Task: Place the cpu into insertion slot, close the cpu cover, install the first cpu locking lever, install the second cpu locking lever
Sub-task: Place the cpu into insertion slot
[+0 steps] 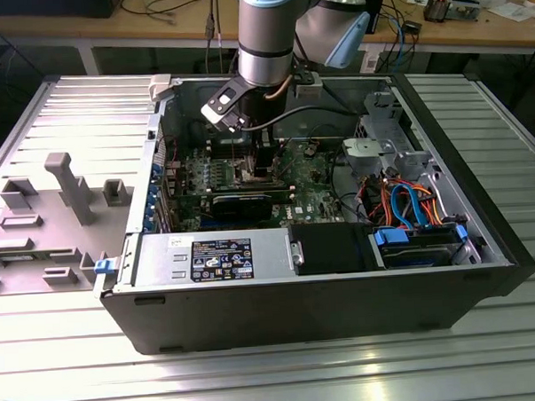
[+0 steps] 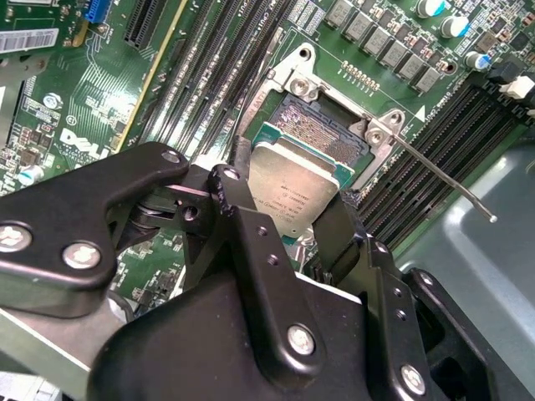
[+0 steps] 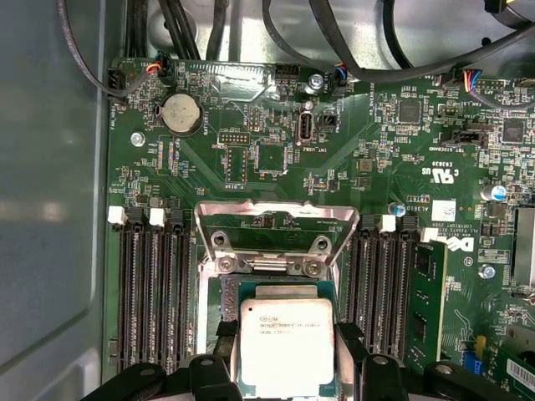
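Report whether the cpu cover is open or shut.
Open. The cpu cover is swung back off the insertion slot, whose pins lie bare; the tool holds the cpu over it.

My gripper [image 2: 292, 196], clamped on the cpu [image 3: 287, 342], hangs just above the insertion slot [image 2: 322, 129], whose dark centre lies uncovered from above. The cpu cover [image 3: 272, 219] stands raised at one edge of the slot, and a thin locking lever [image 2: 443, 180] juts out beside it. Low memory slots [image 3: 155, 292] flank the slot on two sides; the case wall [image 3: 50, 209] rises beyond one row.
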You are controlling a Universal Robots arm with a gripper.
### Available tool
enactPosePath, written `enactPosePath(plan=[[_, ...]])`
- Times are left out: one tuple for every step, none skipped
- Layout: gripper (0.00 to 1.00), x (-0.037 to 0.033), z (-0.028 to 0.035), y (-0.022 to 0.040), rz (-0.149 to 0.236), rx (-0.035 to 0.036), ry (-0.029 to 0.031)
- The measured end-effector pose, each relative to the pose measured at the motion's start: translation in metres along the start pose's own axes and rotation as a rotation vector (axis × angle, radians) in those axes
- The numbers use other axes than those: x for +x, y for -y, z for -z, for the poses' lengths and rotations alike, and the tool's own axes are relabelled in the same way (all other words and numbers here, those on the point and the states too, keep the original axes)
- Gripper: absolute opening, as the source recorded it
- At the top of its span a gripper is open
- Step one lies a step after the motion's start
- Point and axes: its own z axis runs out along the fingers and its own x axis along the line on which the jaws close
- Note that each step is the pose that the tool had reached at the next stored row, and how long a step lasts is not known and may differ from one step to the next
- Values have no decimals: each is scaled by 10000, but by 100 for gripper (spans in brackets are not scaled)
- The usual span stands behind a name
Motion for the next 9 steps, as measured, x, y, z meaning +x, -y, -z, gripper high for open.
enactPosePath(plan=[[55, 0, -2, 0, 0, 0, 0], [55, 0, -3, 0, 0, -1, 0], [55, 0, -5, 0, 0, 0, 0], [55, 0, -9, 0, 0, 0, 0], [55, 0, -11, 0, 0, 0, 0], [55, 0, -12, 0, 0, 0, 0], [55, 0, -14, 0, 0, 0, 0], [55, 0, -15, 0, 0, 0, 1], [55, 0, -18, -1, 0, -1, 1]])
